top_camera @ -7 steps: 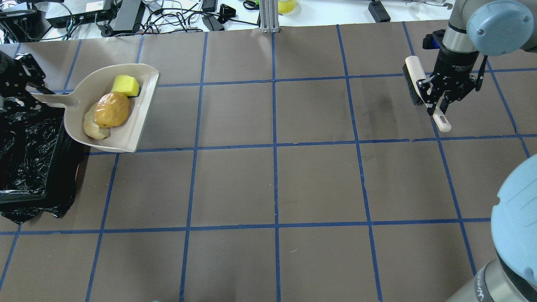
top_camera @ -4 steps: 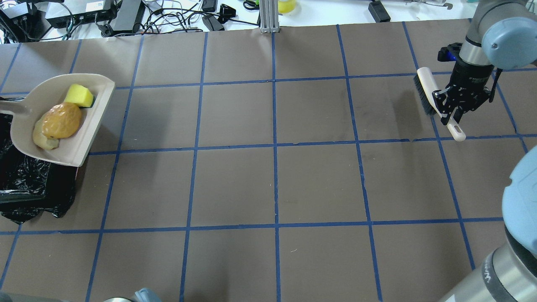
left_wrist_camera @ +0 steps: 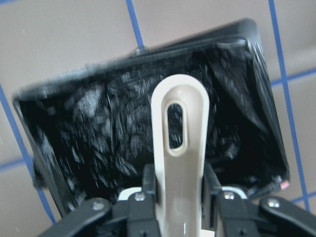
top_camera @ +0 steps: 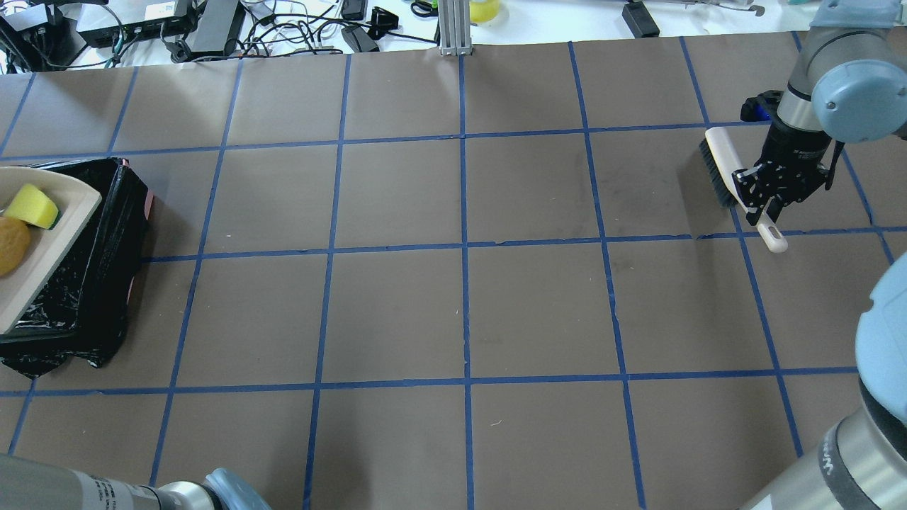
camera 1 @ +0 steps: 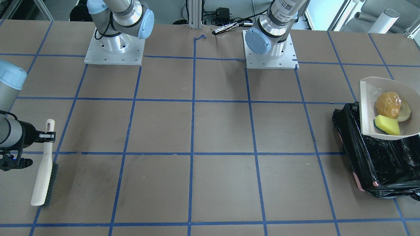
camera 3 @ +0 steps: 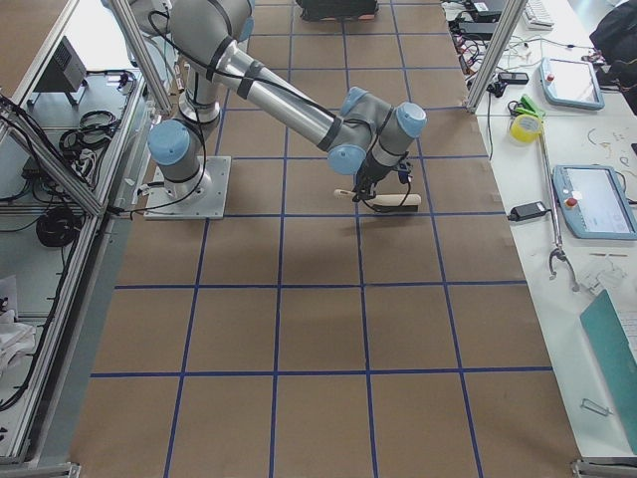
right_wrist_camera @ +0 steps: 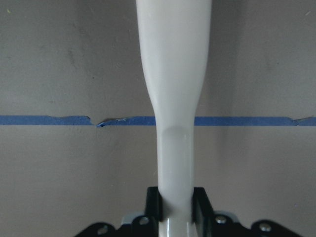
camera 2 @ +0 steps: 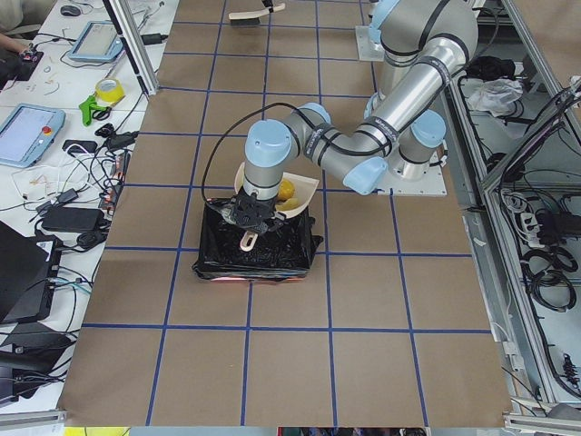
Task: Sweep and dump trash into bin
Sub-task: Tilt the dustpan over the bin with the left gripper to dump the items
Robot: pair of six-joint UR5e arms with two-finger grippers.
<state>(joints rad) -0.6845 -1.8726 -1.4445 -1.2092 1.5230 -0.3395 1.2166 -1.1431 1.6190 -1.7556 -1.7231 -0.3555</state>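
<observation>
The beige dustpan (camera 1: 367, 95) hangs over the black-lined bin (camera 1: 377, 160). It carries the amber-orange blob (camera 1: 388, 105), the pale cream crescent (camera 1: 407, 110) and the yellow sponge wedge (camera 1: 388, 127). In the overhead view the pan (top_camera: 49, 244) sits above the bin (top_camera: 92, 283), with the sponge (top_camera: 32, 205) and blob (top_camera: 10, 255) at the left edge. My left gripper (left_wrist_camera: 178, 185) is shut on the dustpan handle (left_wrist_camera: 178, 143) above the bin's opening (left_wrist_camera: 98, 143). My right gripper (top_camera: 769, 202) is shut on the brush handle (right_wrist_camera: 175, 98). The brush (top_camera: 719, 166) is at the far right.
The brown table (top_camera: 460, 312) has a blue tape grid. Cables and electronics (top_camera: 212, 28) lie beyond its far edge. The two arm bases (camera 1: 269, 49) stand on the robot's side. The bin's pink rim (camera 1: 359, 183) shows at a corner.
The dustpan with the trash has moved left and now sits over the bin, partly out of the overhead view. The right gripper has shifted the brush slightly right and nearer.
</observation>
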